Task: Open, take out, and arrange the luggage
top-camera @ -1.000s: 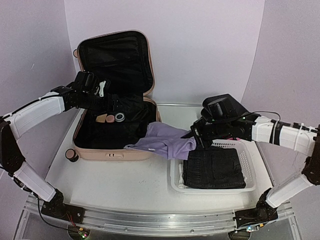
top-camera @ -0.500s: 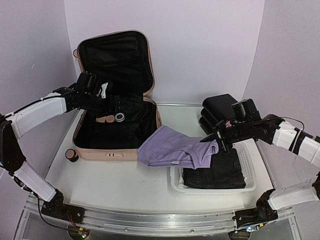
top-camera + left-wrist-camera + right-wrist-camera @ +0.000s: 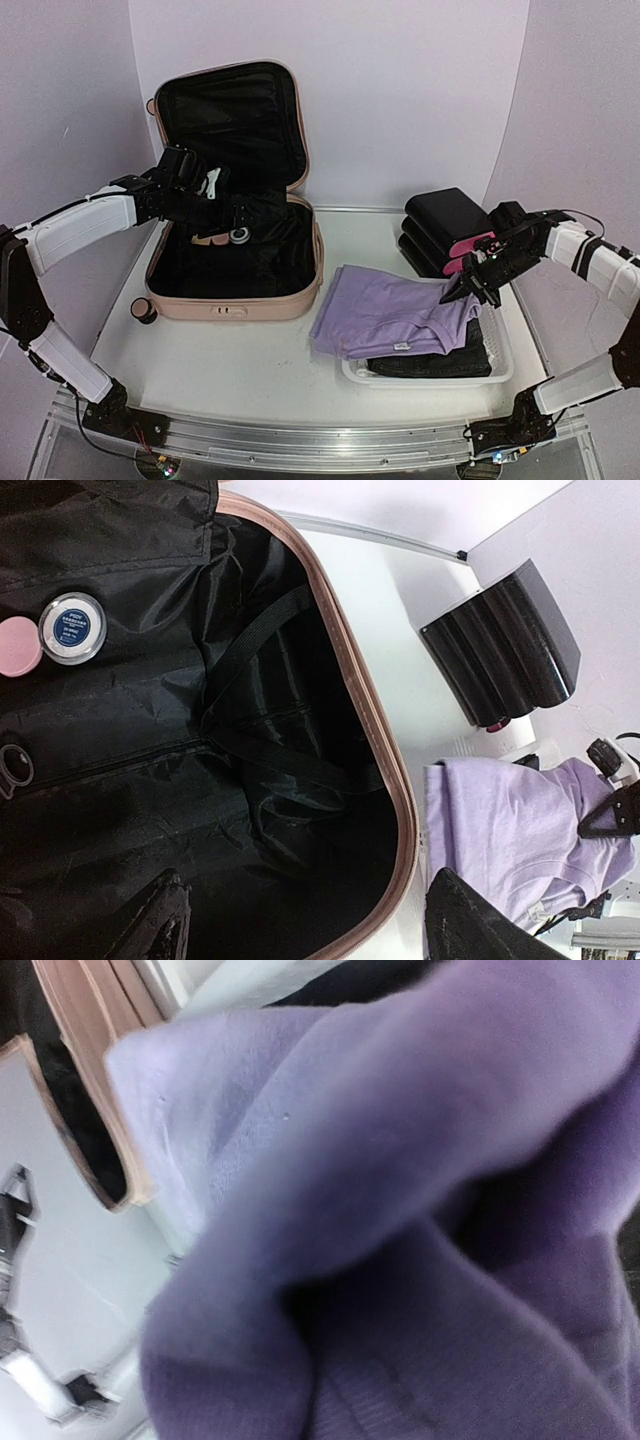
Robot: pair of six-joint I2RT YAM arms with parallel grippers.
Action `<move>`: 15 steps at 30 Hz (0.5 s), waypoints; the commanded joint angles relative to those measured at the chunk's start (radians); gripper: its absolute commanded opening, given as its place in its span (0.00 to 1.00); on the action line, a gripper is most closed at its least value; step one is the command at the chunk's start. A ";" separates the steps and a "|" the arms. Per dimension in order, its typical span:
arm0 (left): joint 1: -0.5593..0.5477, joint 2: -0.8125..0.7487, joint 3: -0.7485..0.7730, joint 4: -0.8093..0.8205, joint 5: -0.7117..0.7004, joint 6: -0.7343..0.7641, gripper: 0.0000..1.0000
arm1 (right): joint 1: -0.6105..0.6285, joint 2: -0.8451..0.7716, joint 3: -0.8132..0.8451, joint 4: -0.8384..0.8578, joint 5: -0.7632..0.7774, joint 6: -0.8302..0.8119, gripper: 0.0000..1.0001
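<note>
The pale pink luggage [image 3: 235, 300] lies open at the left with its lid upright and its black lining showing [image 3: 300, 810]. A white-lidded round jar [image 3: 240, 235] and a pink item [image 3: 218, 240] lie inside it. My left gripper [image 3: 250, 212] hovers over the interior, open, with nothing between its fingers [image 3: 470, 930]. At the right, my right gripper [image 3: 462, 290] is shut on a lilac garment [image 3: 390, 315] that drapes over the white basket [image 3: 425, 372] and a dark folded garment [image 3: 450, 362]. The lilac cloth [image 3: 380, 1220] fills the right wrist view and hides the fingers.
A black-and-pink stacked drawer box [image 3: 450, 228] stands behind the basket at the back right. One suitcase wheel [image 3: 145, 312] sticks out at the front left corner. Purple walls close in the back and both sides.
My right gripper has carried the lilac garment rightward, off the suitcase's front edge and over the basket. The left arm has barely moved.
</note>
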 commanded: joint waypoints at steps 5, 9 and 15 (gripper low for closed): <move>-0.004 -0.026 0.011 0.039 0.012 0.016 0.81 | -0.075 0.026 0.053 -0.265 0.064 -0.424 0.00; -0.004 -0.020 0.016 0.037 0.018 0.021 0.81 | -0.103 0.054 0.044 -0.296 0.067 -0.465 0.00; -0.004 -0.014 0.015 0.037 0.025 0.023 0.81 | -0.125 0.105 0.064 -0.298 0.102 -0.575 0.00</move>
